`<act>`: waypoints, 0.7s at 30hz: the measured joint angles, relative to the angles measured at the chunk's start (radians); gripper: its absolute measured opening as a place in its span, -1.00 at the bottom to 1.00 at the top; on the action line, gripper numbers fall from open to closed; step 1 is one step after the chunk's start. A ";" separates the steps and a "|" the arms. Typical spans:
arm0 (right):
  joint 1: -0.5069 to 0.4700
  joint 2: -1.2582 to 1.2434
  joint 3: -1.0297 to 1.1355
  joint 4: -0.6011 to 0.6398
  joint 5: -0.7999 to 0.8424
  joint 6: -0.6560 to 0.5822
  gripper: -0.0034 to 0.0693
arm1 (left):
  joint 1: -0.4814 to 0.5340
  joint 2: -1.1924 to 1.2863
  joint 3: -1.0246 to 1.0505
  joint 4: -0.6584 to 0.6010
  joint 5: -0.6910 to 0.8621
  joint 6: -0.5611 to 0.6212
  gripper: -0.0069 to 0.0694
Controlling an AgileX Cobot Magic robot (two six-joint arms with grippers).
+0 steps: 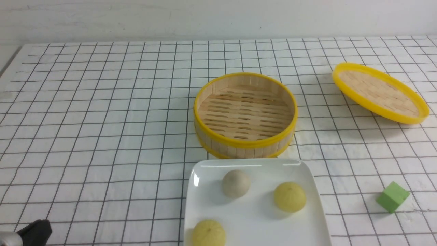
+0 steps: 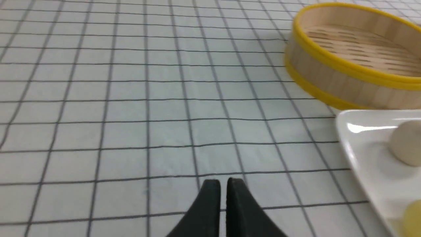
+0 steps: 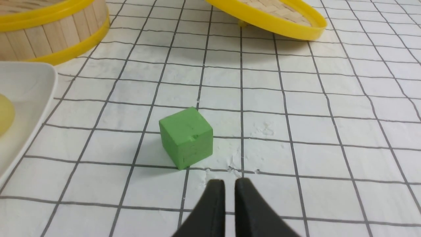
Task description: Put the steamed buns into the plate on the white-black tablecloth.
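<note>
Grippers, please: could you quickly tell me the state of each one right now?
Left gripper: shut, holding nothing, over bare tablecloth.
Right gripper: jaws nearly together with a thin gap, holding nothing; the green cube sits apart, just ahead.

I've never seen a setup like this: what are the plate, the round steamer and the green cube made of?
Plate: probably glazed ceramic, glossy white with sharp highlights, though it could be plastic.
Steamer: pale bamboo or wood slats, with smooth yellow rims that look like plastic.
Green cube: matte, with faintly dented faces; perhaps foam or painted wood.
</note>
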 joint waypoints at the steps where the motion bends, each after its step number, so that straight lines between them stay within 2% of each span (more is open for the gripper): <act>1: 0.000 0.000 0.000 0.000 0.000 0.000 -0.70 | 0.047 -0.036 0.027 -0.007 0.006 0.004 -0.68; 6: 0.000 0.000 0.000 0.000 0.000 -0.001 -0.68 | 0.115 -0.139 0.081 -0.015 0.045 0.009 -0.65; 21: 0.000 0.000 0.000 0.000 0.000 -0.001 -0.63 | 0.122 -0.149 0.082 -0.015 0.072 0.012 -0.63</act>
